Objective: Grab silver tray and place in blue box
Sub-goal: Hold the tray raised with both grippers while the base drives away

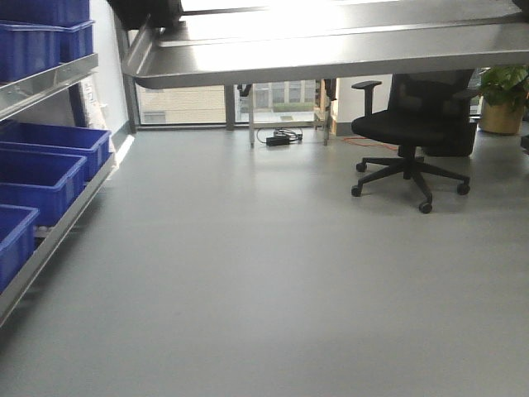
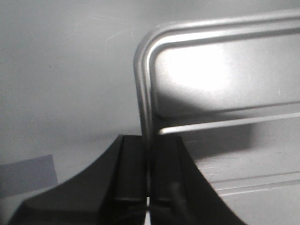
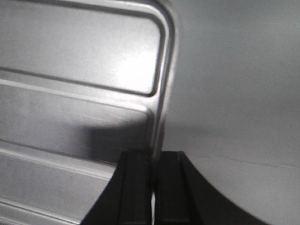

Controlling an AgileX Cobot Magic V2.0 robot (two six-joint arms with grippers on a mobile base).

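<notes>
The silver tray (image 1: 331, 50) hangs in the air across the top of the front view, seen from above. Its shiny ridged base fills part of the left wrist view (image 2: 225, 93) and part of the right wrist view (image 3: 79, 70). My left gripper (image 2: 148, 140) is shut on the tray's left rim, one finger inside and one outside. My right gripper (image 3: 154, 154) is shut on the opposite rim in the same way. Blue boxes (image 1: 45, 178) sit on a metal rack at the left, well below the tray. I cannot tell which of them the task means.
The grey floor (image 1: 264, 281) spreads out below the tray. A black office chair (image 1: 409, 124) stands at the back right beside a potted plant (image 1: 502, 99). Cables and a power adapter (image 1: 278, 137) lie by the window. More blue boxes (image 1: 41, 33) fill the rack's upper shelf.
</notes>
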